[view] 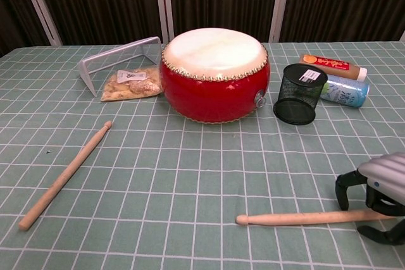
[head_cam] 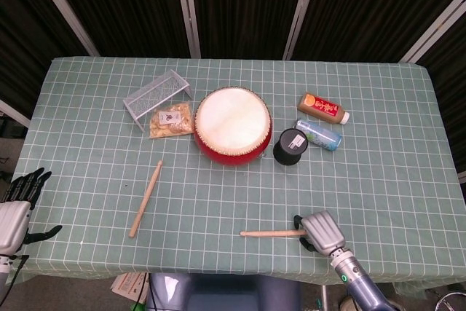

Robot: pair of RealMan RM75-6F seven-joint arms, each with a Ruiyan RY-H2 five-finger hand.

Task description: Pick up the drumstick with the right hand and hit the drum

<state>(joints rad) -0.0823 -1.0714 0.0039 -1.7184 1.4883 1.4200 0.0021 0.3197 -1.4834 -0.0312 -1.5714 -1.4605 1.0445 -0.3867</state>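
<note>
The red drum (head_cam: 233, 125) (view: 214, 74) with a pale skin stands at the table's middle back. One wooden drumstick (head_cam: 273, 234) (view: 304, 219) lies flat near the front edge, pointing left. My right hand (head_cam: 320, 231) (view: 380, 197) hovers over its right end. Dark fingers (view: 342, 189) come down on both sides of the stick without closing on it. A second drumstick (head_cam: 146, 198) (view: 63, 177) lies at the front left. My left hand (head_cam: 16, 205) is over the table's left edge, fingers spread, holding nothing.
A black mesh cup (head_cam: 291, 146) (view: 299, 93) stands right of the drum, with two lying bottles (head_cam: 322, 108) (view: 332, 64) behind it. A wire rack (head_cam: 156, 97) and a snack bag (head_cam: 170, 121) sit left of the drum.
</note>
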